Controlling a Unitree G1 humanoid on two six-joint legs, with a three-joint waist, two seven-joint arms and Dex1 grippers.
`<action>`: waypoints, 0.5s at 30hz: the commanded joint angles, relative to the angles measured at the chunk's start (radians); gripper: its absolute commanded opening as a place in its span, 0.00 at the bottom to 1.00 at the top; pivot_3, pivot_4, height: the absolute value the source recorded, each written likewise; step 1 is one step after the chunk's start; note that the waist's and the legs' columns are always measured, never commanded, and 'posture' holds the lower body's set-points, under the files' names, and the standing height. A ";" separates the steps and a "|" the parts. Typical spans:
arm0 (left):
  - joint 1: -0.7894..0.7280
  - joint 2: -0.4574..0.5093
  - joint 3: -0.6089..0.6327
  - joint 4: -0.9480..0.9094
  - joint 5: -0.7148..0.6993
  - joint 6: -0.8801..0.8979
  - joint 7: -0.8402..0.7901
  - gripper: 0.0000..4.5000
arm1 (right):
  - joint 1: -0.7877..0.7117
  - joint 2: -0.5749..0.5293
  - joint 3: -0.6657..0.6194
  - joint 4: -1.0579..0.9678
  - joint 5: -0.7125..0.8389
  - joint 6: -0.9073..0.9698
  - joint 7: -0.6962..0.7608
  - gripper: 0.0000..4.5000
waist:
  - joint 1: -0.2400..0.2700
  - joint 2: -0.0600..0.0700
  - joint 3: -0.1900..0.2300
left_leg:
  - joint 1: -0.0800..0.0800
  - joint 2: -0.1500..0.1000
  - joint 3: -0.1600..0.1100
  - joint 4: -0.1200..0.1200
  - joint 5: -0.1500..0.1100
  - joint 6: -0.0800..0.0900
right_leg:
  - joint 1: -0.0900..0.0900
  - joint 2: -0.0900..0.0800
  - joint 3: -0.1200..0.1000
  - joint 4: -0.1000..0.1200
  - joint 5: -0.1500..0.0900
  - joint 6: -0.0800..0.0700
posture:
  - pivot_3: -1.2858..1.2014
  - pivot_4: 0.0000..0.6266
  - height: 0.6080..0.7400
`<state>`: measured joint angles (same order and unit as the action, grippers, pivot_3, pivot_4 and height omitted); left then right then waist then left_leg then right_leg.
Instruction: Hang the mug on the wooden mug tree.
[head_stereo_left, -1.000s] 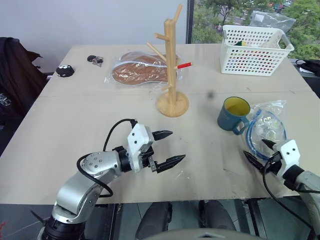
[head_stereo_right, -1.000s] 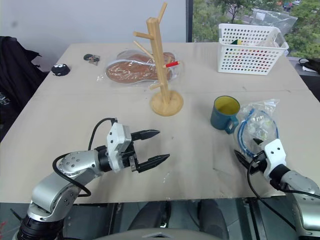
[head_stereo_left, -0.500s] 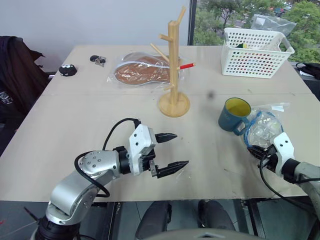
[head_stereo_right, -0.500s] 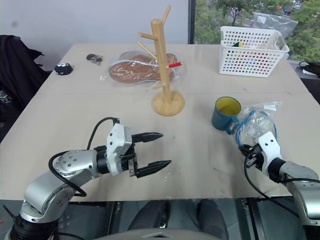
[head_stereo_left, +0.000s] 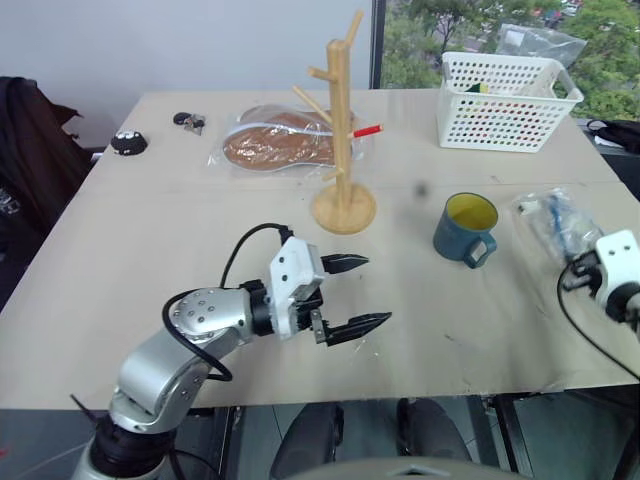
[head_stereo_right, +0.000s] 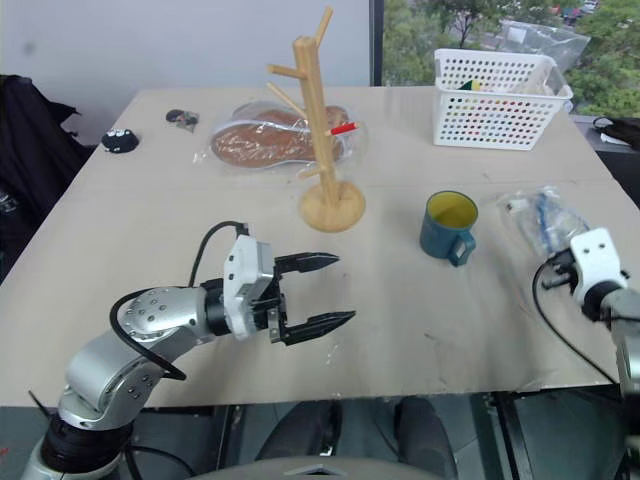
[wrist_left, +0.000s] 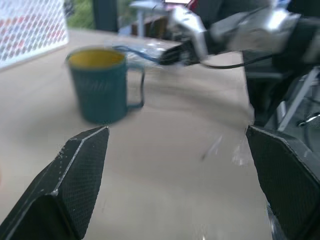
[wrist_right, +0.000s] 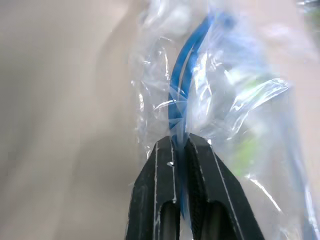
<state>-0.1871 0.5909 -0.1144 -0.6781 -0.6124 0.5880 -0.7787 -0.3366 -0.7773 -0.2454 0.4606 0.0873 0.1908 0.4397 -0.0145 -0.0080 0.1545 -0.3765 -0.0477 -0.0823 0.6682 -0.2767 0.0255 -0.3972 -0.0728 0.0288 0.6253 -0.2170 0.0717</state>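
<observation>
The teal-blue mug (head_stereo_left: 466, 228) with its yellow inside stands upright on the table, handle toward the front right; it also appears in the left wrist view (wrist_left: 100, 85). Left of it and farther back, the wooden mug tree (head_stereo_left: 342, 120) rises from its round base. My left gripper (head_stereo_left: 375, 291) hovers open over the table's front, pointing right toward the mug, with nothing between its fingers. My right gripper (wrist_right: 175, 142) is shut on a clear plastic bag (head_stereo_left: 550, 215) holding a blue cable, right of the mug near the table's right edge.
A white perforated basket (head_stereo_left: 505, 100) stands at the back right. Behind the mug tree lies a bagged brown item (head_stereo_left: 280, 145); one of the tree's pegs has a red tip (head_stereo_left: 368, 130). Keys (head_stereo_left: 190, 120) and a small black object (head_stereo_left: 127, 143) sit at the back left.
My right gripper shut on the plastic bag and pulled it to the right, away from the mug. My left gripper rose a little and shifted right, still open.
</observation>
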 joint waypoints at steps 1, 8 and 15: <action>-0.029 -0.012 -0.006 -0.010 -0.010 -0.002 0.008 1.00 | -0.165 -0.052 0.017 0.256 -0.079 -0.163 -0.067 0.00 | -0.001 0.001 0.001 | -0.001 0.000 0.000 0.000 0.000 0.000 | -0.001 0.000 0.000 0.000 0.000 0.000 | 0.52 0.24 1.00; -0.020 -0.031 -0.037 -0.042 0.004 0.004 0.036 1.00 | -0.332 -0.075 0.075 0.503 -0.105 -0.258 0.049 0.54 | 0.003 0.001 0.001 | -0.008 0.001 0.001 -0.006 0.001 -0.001 | -0.009 -0.001 0.001 -0.002 0.002 0.003 | 0.52 0.24 1.00; 0.028 -0.073 -0.058 -0.104 0.002 0.006 0.115 1.00 | -0.093 -0.070 -0.029 0.030 0.069 -0.085 0.202 0.99 | 0.007 0.002 0.001 | -0.007 0.001 0.003 -0.004 0.000 0.000 | -0.010 -0.001 0.005 0.000 0.002 0.004 | 0.52 0.24 1.00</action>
<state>-0.1641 0.5243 -0.1724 -0.7290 -0.5991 0.6018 -0.6815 -0.4624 -0.8376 -0.2295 0.6391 0.0943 0.0493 0.6140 -0.0078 -0.0065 0.1553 -0.3841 -0.0462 -0.0806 0.6640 -0.2766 0.0253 -0.4077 -0.0733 0.0326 0.6260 -0.2149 0.0755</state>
